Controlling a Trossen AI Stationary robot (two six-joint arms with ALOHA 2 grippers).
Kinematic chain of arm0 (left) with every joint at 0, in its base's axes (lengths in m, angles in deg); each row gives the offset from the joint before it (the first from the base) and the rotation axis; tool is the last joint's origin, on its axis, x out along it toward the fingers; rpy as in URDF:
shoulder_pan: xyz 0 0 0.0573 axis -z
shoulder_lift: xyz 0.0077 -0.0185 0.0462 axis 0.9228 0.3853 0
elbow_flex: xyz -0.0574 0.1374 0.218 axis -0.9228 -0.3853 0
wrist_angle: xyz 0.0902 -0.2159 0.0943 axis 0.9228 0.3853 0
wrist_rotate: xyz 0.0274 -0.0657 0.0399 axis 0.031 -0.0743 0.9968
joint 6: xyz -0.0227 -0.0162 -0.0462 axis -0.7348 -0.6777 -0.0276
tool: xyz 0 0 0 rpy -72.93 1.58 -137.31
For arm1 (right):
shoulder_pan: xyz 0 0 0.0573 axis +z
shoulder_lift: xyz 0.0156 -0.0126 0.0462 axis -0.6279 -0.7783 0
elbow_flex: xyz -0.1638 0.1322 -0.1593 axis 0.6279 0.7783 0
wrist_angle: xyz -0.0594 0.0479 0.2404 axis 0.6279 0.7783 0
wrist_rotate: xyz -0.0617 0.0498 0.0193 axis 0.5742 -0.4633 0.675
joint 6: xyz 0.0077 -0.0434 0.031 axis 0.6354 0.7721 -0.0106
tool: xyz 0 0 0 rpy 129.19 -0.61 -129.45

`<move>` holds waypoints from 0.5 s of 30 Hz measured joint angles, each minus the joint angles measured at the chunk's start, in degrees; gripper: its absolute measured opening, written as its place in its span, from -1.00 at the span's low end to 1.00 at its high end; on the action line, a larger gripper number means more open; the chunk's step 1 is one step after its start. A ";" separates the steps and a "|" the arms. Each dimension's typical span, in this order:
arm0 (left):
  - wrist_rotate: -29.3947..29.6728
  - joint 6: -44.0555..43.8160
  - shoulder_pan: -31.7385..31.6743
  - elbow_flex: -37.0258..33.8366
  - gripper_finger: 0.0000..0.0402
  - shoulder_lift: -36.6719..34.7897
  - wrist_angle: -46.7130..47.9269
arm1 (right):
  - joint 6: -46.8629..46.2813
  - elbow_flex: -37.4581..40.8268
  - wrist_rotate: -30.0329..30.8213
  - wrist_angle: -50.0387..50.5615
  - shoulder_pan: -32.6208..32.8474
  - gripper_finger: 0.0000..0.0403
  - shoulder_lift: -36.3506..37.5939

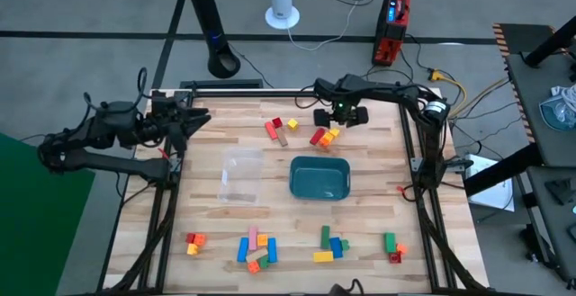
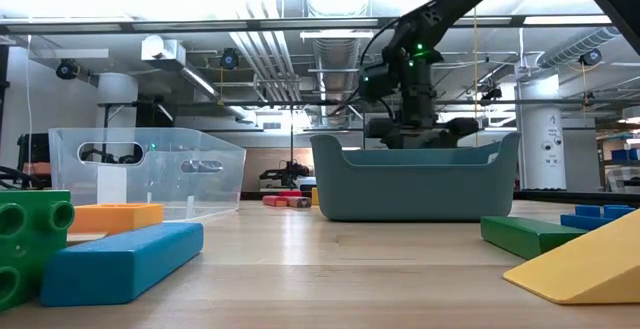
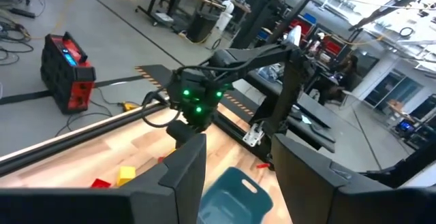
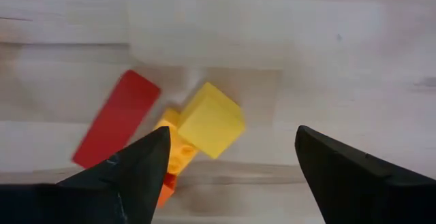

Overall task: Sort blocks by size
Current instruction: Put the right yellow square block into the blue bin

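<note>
We count four blocks under right gripper (image 4: 228, 173): yellow cube (image 4: 211, 120), studded yellow block, orange block (image 4: 174, 152), red bar (image 4: 116, 118) lying 1-to-7 o'clock; fingers wide open, empty. Left gripper (image 1: 193, 119) waits at worktop (image 1: 270, 197) edge, fingers apart, empty.

Table (image 1: 378, 206) looks like pale wood planks, smooth satin finish. Between the right gripper's matt dark fingers (image 4: 129, 176), the yellow block (image 4: 211, 120) and red bar (image 4: 116, 118) look like smooth plastic.

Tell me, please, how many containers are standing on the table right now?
2. A clear plastic container sits just left of centre in the high view. A teal tray stands to its right, apart from it. Both are in plain sight, and nothing suggests a hidden third.
</note>
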 joint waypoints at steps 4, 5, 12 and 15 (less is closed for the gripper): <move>0.22 0.02 0.00 -0.01 -0.23 -0.32 0.56 | -0.84 2.22 0.18 -0.71 -0.04 0.44 0.01; 0.22 0.02 0.00 -0.02 -0.23 -0.39 0.59 | -1.31 2.70 0.20 -1.48 -0.04 0.43 0.01; 0.40 0.02 0.00 -0.02 -0.23 -0.46 0.58 | -3.14 4.55 -0.01 -7.40 -0.04 0.42 0.20; 1.55 0.02 0.00 -0.02 -0.23 -0.46 0.58 | -2.19 5.13 1.78 -8.83 -0.04 0.44 0.00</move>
